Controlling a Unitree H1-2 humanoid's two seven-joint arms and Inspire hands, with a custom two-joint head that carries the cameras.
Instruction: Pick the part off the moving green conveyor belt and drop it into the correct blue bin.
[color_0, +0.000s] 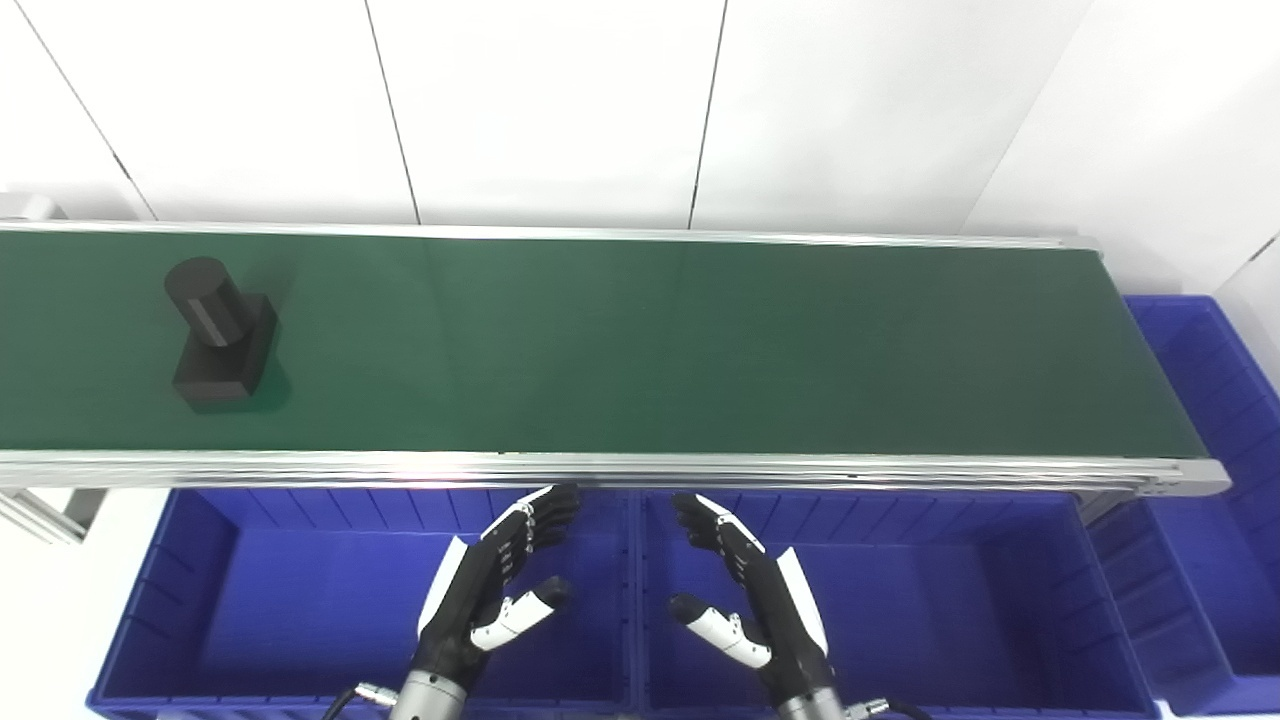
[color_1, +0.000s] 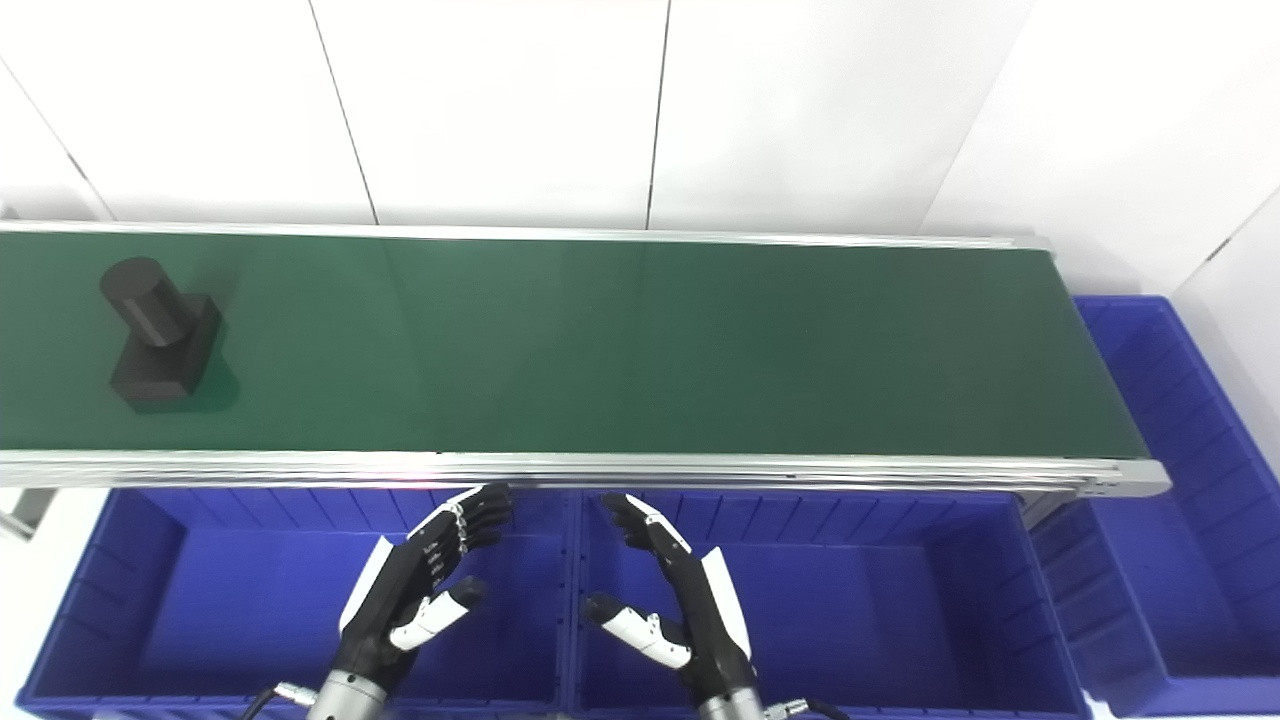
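A black part (color_0: 218, 335), a short cylinder standing on a square block, sits on the green conveyor belt (color_0: 640, 340) at its far left. My left hand (color_0: 495, 590) hovers open over the left blue bin (color_0: 250, 610), below the belt's near rail. My right hand (color_0: 745, 595) hovers open over the middle blue bin (color_0: 950, 610). The two palms face each other and neither holds anything. Both hands are far from the part.
A third blue bin (color_0: 1215, 400) stands past the belt's right end. An aluminium rail (color_0: 640, 467) runs along the belt's near edge, above the bins. White wall panels stand behind the belt.
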